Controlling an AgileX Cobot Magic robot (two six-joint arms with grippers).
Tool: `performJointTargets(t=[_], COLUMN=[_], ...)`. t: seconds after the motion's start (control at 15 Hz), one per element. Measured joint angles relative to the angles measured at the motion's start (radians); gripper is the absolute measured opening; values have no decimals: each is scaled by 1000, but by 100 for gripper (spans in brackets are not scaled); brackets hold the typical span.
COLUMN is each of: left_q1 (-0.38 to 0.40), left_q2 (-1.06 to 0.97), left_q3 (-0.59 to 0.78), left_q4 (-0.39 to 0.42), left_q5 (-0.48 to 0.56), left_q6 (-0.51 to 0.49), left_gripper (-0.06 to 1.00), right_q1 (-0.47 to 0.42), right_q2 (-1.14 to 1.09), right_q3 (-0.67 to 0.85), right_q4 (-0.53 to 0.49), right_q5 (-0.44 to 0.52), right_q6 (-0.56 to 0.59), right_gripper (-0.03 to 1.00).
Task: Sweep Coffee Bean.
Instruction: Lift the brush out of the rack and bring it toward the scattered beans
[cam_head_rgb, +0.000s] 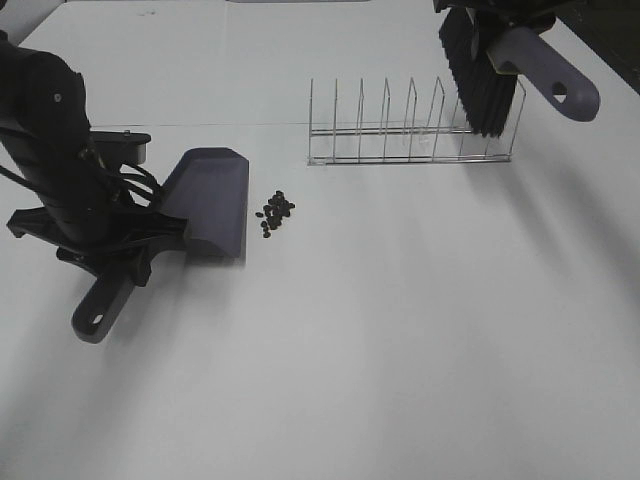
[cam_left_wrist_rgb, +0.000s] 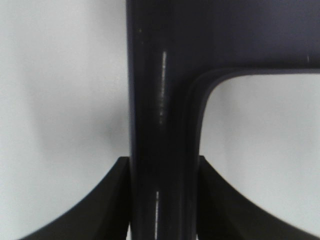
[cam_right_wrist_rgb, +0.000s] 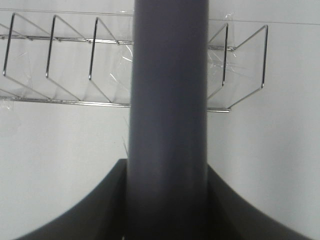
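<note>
The coffee bean (cam_head_rgb: 275, 212) cluster lies on the white table (cam_head_rgb: 400, 350), just beside the open edge of the purple-grey dustpan (cam_head_rgb: 210, 200), with a small gap between them. The left gripper (cam_head_rgb: 128, 250) has its fingers pressed on both sides of the dustpan handle (cam_left_wrist_rgb: 160, 125), and the pan rests on the table. The right gripper (cam_head_rgb: 490, 28) pinches the brush handle (cam_right_wrist_rgb: 167, 100) in the same way. It holds the brush (cam_head_rgb: 482, 85) far from the beans, with the bristles at the end slot of the wire rack (cam_head_rgb: 400, 135). I cannot tell if the bristles touch the wires.

I think the first danger is there: if the brush moves sideways before it is lifted, the bristles can catch a wire and pull the light rack with them. Later, a stroke that is too strong can make the small round beans roll past the pan or scatter. If the front edge of the pan is not flat on the table, beans can slip under it.

I see no brand, label or writing anywhere.
</note>
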Motion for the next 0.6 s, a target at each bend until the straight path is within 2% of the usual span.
performJointTargets(t=[0.2, 0.47, 0.6], left_q1=[-2, -50, -95], left_q2=[-11, -21, -21], left_q3=[0, 28, 80], left_q4=[31, 86, 133], left_q5=[-18, -77, -118], left_q6=[-49, -117, -192], left_gripper=[34, 34, 34], right_q1=[98, 196, 232], right_q2=[-17, -21, -22], right_q3=[0, 10, 57], right_q4=[-84, -90, -91], right_q5=[4, 4, 3], right_q6=[2, 17, 21], right_gripper=[30, 30, 30])
